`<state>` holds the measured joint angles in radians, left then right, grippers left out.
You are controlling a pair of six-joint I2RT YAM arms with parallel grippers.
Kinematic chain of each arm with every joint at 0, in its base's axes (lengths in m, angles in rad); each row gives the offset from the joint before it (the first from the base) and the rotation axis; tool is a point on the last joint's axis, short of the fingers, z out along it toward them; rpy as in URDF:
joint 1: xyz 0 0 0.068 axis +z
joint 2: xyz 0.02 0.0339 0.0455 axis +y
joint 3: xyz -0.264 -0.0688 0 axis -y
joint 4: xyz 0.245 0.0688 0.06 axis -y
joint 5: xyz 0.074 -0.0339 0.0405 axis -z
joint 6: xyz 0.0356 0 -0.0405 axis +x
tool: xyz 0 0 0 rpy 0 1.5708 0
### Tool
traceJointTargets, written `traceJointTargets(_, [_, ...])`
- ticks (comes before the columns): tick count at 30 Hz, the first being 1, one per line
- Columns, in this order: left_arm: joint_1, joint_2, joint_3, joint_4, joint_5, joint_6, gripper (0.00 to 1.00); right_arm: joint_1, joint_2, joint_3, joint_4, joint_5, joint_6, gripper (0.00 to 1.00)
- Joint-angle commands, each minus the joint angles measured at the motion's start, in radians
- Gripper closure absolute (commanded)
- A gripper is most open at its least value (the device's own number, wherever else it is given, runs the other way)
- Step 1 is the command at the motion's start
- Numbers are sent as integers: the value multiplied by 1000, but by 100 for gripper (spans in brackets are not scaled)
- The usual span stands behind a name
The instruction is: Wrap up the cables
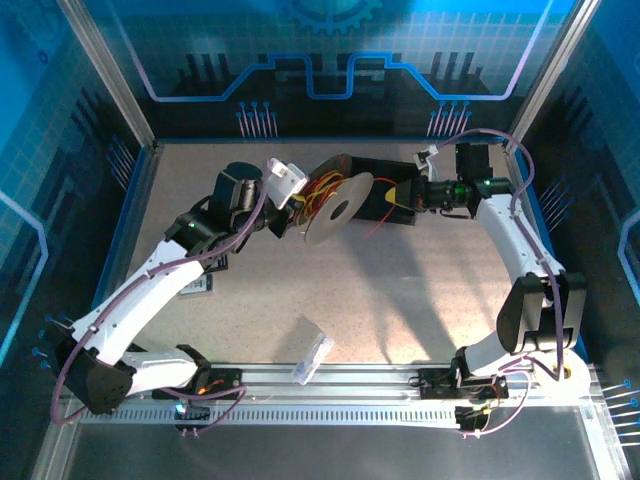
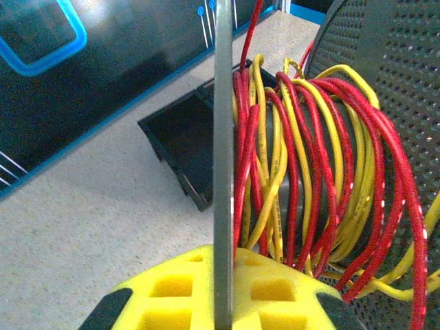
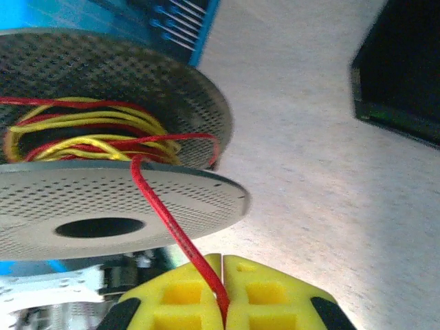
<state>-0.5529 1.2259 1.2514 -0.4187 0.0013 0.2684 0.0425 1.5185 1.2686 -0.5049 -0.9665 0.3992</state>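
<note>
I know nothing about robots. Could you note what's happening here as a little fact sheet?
Spool: perforated discs, partly wound
Cables: red and yellow, looped round its core
Left jaws: shut on the edge of one spool disc
Right jaws: shut on a red cable leading to the spool
Nearby: black box beside the spool

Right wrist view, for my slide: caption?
Shut right gripper pinches a red cable running up to the half-wound perforated spool.

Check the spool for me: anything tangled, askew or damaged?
The cables lie loose and crisscrossed on the spool, loops bulging unevenly instead of side by side. The right pincer pinches a red one. No damage visible.
</note>
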Motion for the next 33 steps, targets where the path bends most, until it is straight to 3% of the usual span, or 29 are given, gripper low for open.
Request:
traceJointTargets(1, [-2, -2, 12, 118, 13, 97, 100, 5, -7, -90, 437, -261, 400, 100])
traceJointTargets(3, [-2, 2, -1, 131, 41, 104, 100, 12, -5, -172, 824, -298, 694, 100])
traceJointTargets(7, [-3, 20, -11, 147, 52, 133, 100, 24, 153, -268, 1898, -241, 1519, 100])
traceJointTargets(8, [-4, 26, -12, 150, 52, 143, 100, 33, 187, -258, 1929, -245, 1599, 100])
traceJointTargets(11, [-4, 41, -19, 152, 53, 168, 100, 71, 190, -279, 1927, -174, 1566, 100])
traceJointTargets(25, [47, 2, -167, 353, -12, 255, 100, 202, 154, -305, 1914, -110, 1665, 100])
traceJointTargets(29, [86, 19, -199, 399, 10, 254, 100, 255, 107, -321, 1778, -76, 1634, 100])
traceJointTargets(33, [112, 36, -214, 410, 36, 252, 100, 272, 13, -333, 1508, -39, 1530, 100])
